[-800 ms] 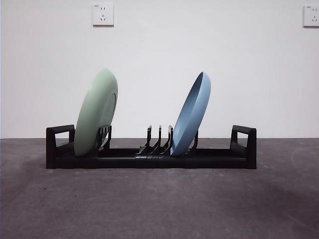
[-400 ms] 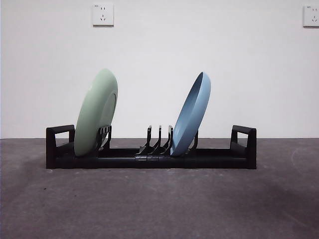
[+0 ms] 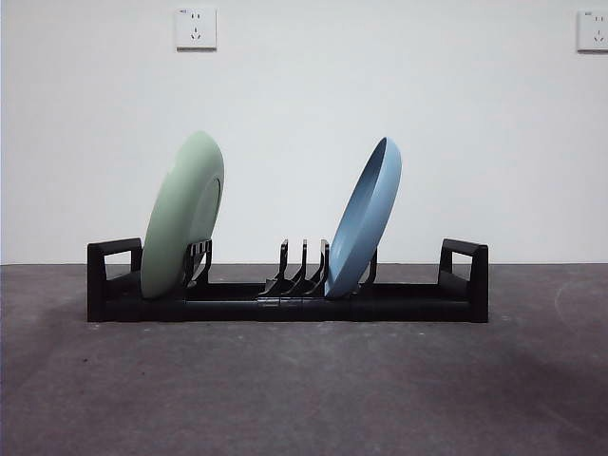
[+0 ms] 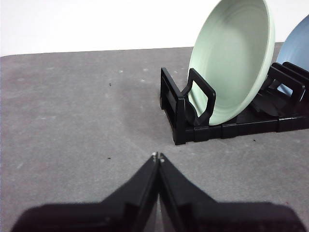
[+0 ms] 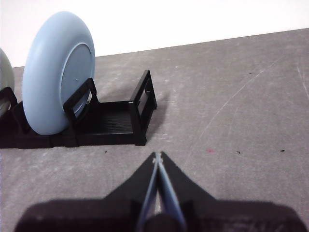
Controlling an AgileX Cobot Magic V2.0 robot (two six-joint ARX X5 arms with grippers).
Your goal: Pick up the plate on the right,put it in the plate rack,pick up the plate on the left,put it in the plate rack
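Note:
The black plate rack [image 3: 285, 302] lies across the middle of the table. A green plate [image 3: 182, 217] leans in its left prongs and a blue plate [image 3: 365, 218] leans in prongs right of centre. The left wrist view shows the green plate [image 4: 232, 60] standing in the plate rack [image 4: 193, 113], and my left gripper [image 4: 158, 156] shut and empty over bare table, well off that end. In the right wrist view the blue plate [image 5: 57, 72] stands in the plate rack [image 5: 113, 121], with my right gripper [image 5: 157, 155] shut, empty and back from that end. Neither arm appears in the front view.
A dark grey table [image 3: 304, 389] stretches in front of the rack and around both ends. A white wall behind carries two sockets, one socket [image 3: 196, 28] at upper left and another socket [image 3: 592, 30] at upper right.

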